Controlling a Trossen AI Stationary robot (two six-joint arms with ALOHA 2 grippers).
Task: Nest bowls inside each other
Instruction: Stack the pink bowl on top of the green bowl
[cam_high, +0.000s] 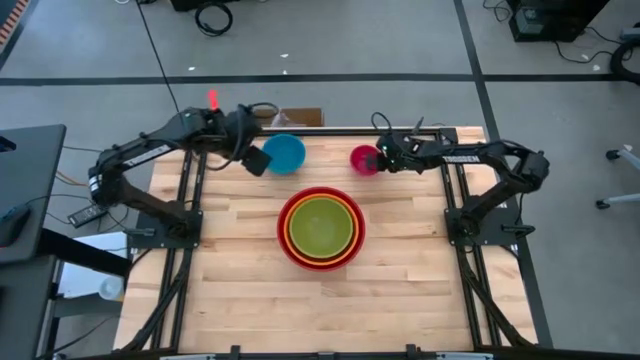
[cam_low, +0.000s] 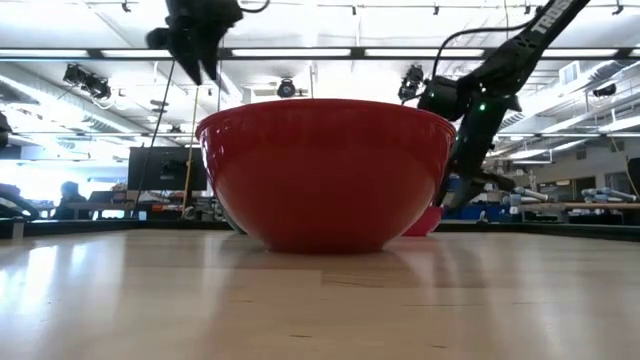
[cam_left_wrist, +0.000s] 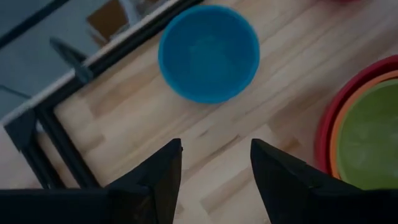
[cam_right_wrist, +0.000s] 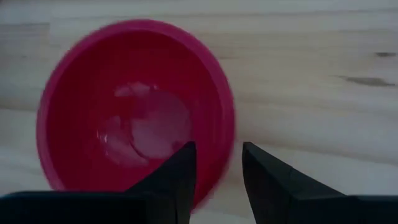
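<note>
The red bowl (cam_high: 320, 228) stands mid-table with the orange bowl (cam_high: 291, 228) and the lime green bowl (cam_high: 322, 224) nested in it. The blue bowl (cam_high: 284, 153) sits alone on its base toward the far edge. My left gripper (cam_left_wrist: 216, 146) hangs open above the table beside it, nothing between its fingers. The magenta bowl (cam_right_wrist: 134, 112) rests on the wood at the far right. My right gripper (cam_right_wrist: 219, 146) is open and low at the bowl's rim (cam_right_wrist: 229, 134), with one finger over the inside and one outside.
A small cardboard box (cam_high: 296, 117) sits just beyond the far edge, and black frame rails (cam_left_wrist: 93, 65) run along that edge. In the low view the red bowl (cam_low: 325, 170) hides most of the table behind it. Bare wood (cam_high: 320, 310) lies on the near half.
</note>
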